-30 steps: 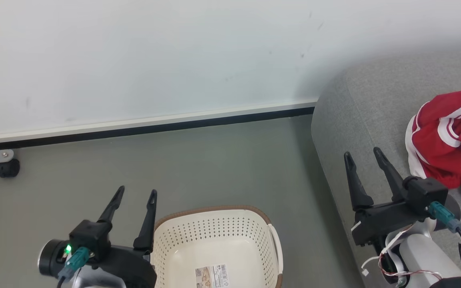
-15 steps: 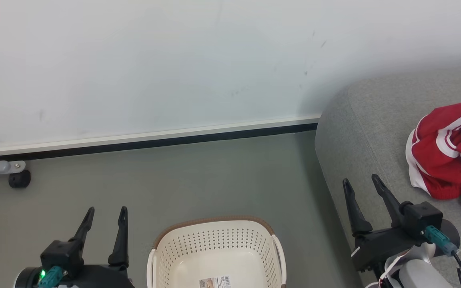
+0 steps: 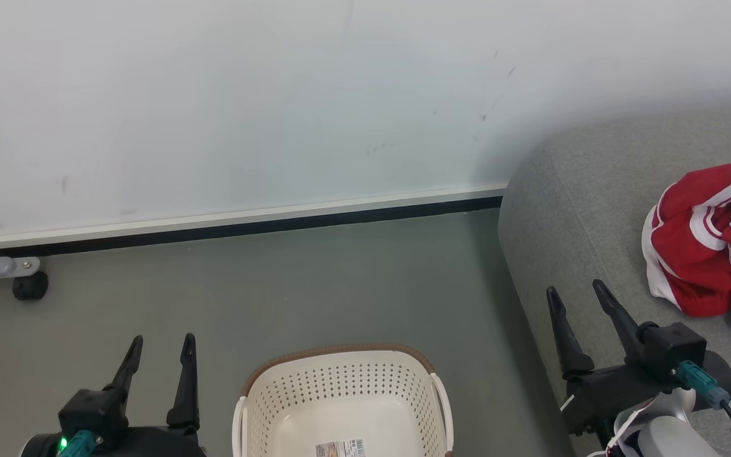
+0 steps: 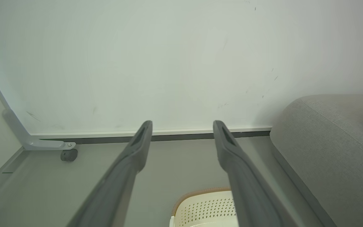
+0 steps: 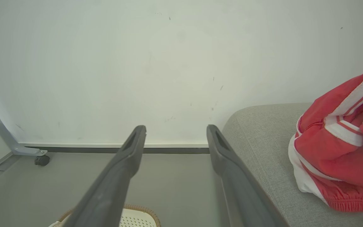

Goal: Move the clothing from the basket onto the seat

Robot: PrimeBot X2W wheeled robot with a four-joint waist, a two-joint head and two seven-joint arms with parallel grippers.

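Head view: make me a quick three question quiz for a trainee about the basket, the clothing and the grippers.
1. True or false: red clothing shows inside the basket.
2. Where does the clothing lie? A) in the basket B) on the seat C) in the right gripper
3. Fill in: the left gripper and the right gripper are both ____.
Key: 1 false; 2 B; 3 open.

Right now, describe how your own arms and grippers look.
Left gripper and right gripper each have two long, tapering dark fingers on a black block. A teal cable plug sits at each wrist; a green light glows by the left one. The right forearm is pale grey, with thin wires.
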